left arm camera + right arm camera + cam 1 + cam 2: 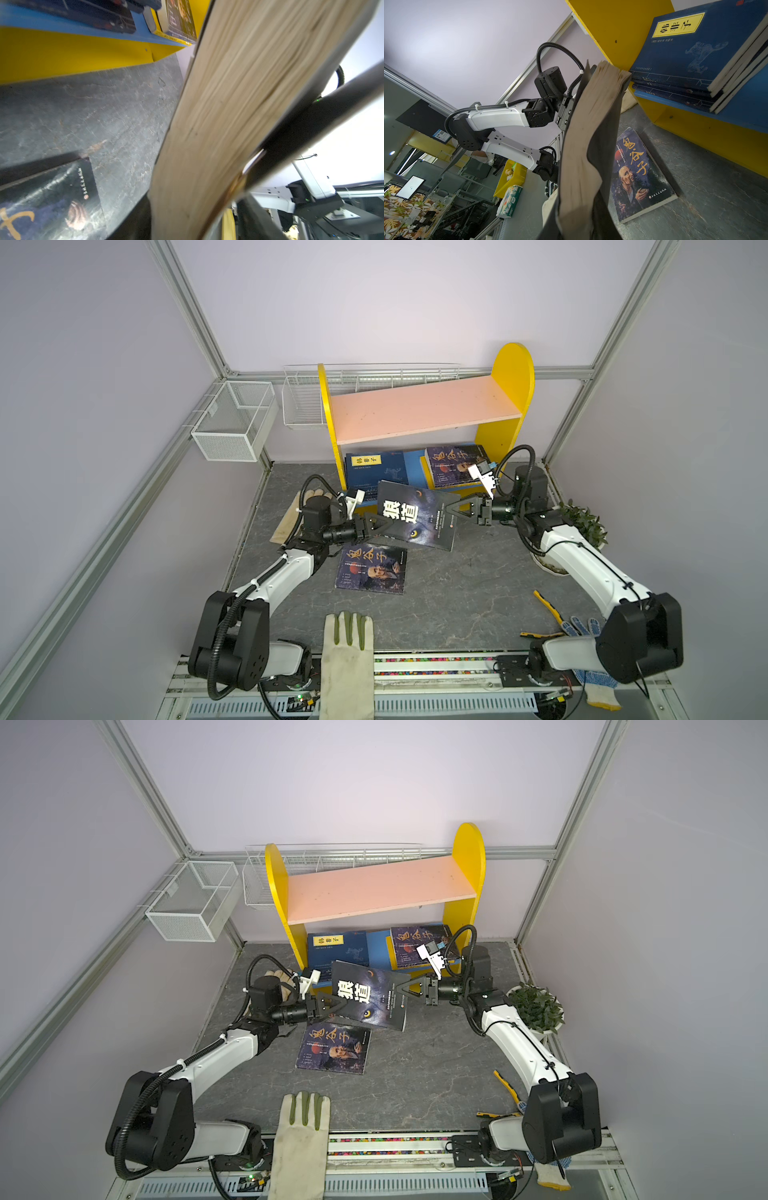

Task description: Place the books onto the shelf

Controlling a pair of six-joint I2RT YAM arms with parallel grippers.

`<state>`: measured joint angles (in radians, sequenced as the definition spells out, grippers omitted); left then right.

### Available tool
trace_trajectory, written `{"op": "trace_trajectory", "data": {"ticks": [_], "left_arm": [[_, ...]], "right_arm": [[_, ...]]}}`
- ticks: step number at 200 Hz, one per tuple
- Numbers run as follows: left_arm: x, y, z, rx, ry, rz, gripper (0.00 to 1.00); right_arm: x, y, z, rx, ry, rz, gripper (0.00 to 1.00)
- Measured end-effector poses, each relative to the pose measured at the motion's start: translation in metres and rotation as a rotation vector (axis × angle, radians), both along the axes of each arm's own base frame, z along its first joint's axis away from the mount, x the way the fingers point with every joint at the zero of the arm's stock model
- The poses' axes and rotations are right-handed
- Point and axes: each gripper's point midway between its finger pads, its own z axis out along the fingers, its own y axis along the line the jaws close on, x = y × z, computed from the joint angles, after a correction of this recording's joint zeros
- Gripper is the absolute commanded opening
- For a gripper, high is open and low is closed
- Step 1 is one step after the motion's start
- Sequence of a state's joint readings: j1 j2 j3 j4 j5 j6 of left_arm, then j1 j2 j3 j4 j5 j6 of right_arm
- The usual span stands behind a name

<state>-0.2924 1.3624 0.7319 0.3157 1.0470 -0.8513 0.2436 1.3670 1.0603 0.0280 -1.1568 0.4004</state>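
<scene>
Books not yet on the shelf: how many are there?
2. The wolf-cover book hangs between the left tool and right tool; the portrait-cover book lies flat on the table below it. None looks hidden.

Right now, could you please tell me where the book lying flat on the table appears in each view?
In both top views: flat book on the table, just below the lifted book.
Left wrist: flat book beside the lifted book's pages.
Right wrist: flat book beyond those pages.
Shared landmark: the shelf.
</scene>
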Motion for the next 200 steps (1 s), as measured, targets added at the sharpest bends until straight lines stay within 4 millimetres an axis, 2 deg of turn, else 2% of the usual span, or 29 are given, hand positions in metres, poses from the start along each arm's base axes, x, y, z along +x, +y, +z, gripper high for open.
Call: {"op": "trace_trajectory", "data": {"ticks": [7, 15, 30, 46, 65, 91, 111, 132, 150, 176, 200], "left_arm": [[0.0, 0.0, 0.003, -0.012, -0.004, -0.004, 0.09], [0.0, 0.0, 0.007, -0.027, -0.011, -0.008, 0.0], [0.0, 0.0, 0.016, -0.043, -0.039, -0.004, 0.0], [0.0, 0.0, 0.021, -0.042, -0.061, 0.01, 0.0], [0.001, -0.005, 0.033, -0.01, -0.102, 0.024, 0.0], [-0.002, -0.021, 0.064, 0.023, -0.198, 0.011, 0.0], [-0.001, -0.036, 0.085, 0.022, -0.253, 0.009, 0.0], [0.01, -0.049, 0.097, 0.021, -0.29, 0.034, 0.0], [0.027, -0.06, 0.097, 0.038, -0.297, 0.074, 0.0], [0.051, -0.076, 0.09, 0.072, -0.298, 0.146, 0.0], [0.068, -0.089, 0.081, 0.094, -0.287, 0.2, 0.0]], "right_arm": [[0.002, -0.001, 0.0, 0.0, 0.0, -0.009, 0.07], [0.005, -0.004, 0.0, -0.002, 0.002, -0.025, 0.08], [0.016, -0.009, -0.004, -0.012, 0.016, -0.072, 0.1], [0.029, -0.015, -0.011, -0.028, 0.041, -0.131, 0.2], [0.047, -0.026, -0.022, -0.061, 0.085, -0.239, 0.43], [0.09, -0.072, -0.033, -0.125, 0.1, -0.523, 0.51], [0.109, -0.114, -0.033, -0.177, 0.099, -0.738, 0.52], [0.113, -0.151, -0.025, -0.214, 0.078, -0.912, 0.52], [0.111, -0.172, -0.018, -0.231, 0.062, -1.007, 0.53], [0.108, -0.184, -0.021, -0.256, 0.074, -1.063, 0.53], [0.105, -0.188, -0.035, -0.292, 0.112, -1.08, 0.53]]}}
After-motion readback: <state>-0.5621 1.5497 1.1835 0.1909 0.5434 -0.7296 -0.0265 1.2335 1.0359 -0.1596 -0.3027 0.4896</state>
